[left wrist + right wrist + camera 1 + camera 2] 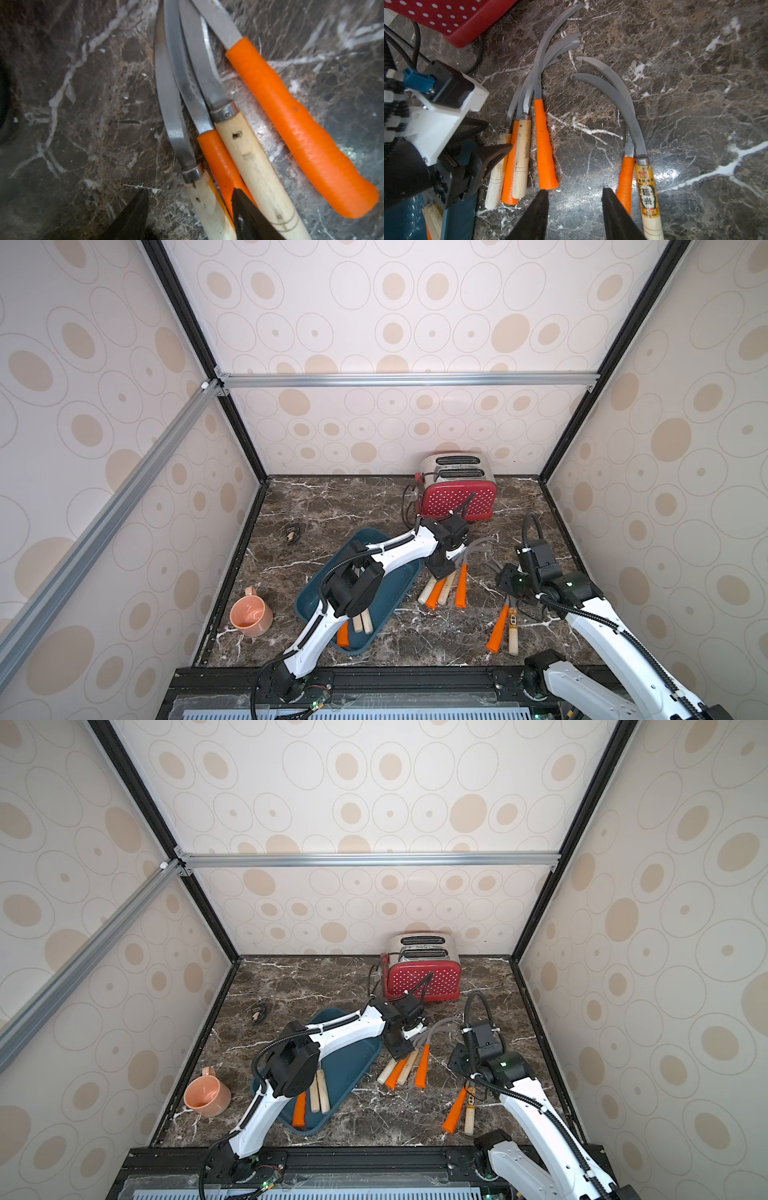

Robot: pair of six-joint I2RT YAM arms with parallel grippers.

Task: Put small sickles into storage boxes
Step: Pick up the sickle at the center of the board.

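Note:
The dark teal storage box [397, 585] lies left of centre, with three small sickles in it whose handles [360, 621] stick out from under my left arm. Right of it, several sickles [442, 589] lie bunched together. My left gripper [190, 190] is open low over this bunch. It straddles a pale wooden handle [207, 205], and one finger is over the neighbouring orange handle [220, 158]. Two more sickles [645, 187] lie further right. My right gripper [575, 190] is open and empty over bare marble between the two groups.
A red polka-dot toaster [457, 493] with a black cord stands at the back, close behind the blades. A peach cup [251, 616] stands upright at the front left. A small dark object [293, 532] sits left of the box.

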